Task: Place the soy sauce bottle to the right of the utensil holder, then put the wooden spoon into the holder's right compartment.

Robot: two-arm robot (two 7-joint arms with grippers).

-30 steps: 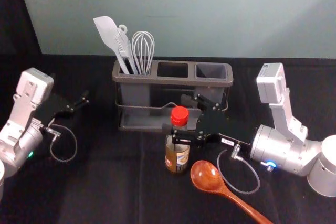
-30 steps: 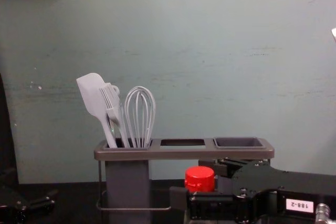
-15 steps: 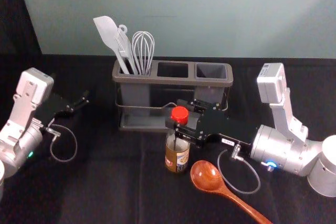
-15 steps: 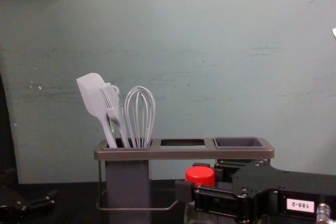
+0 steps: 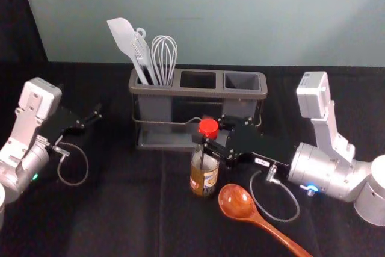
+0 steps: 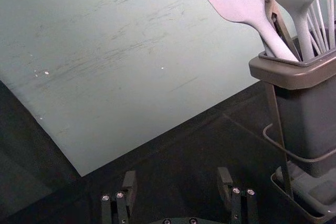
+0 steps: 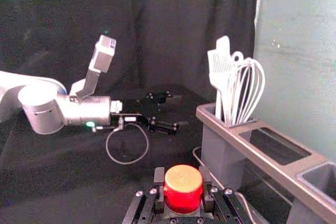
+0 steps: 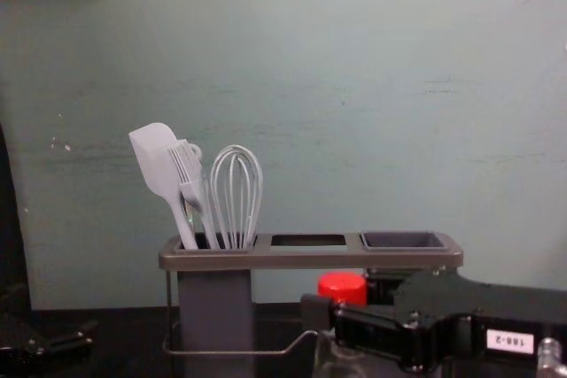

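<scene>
Looks clamped on the bottle [image 5: 204, 177] with the right gripper [image 7: 182, 176], opposite the spread left gripper [image 6: 177, 176]. Left to do: place that, then the nearby spoon [image 5: 236, 203].

Right gripper [image 5: 203, 129] reaching inward from the right, fingers clamping from both sides; left gripper [image 5: 95, 114] idling at left, fingers standing wide apart.

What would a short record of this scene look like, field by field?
Storage: grey-brown three-compartment utensil holder
Left compartment: white kitchen utensils
Held: clear, red-capped sauce bottle, upright, in front of the holder
Lying on black cloth: reddish-brown wooden spoon
Right gripper: shut on the bottle, near its cap
Left gripper: open, empty
</scene>
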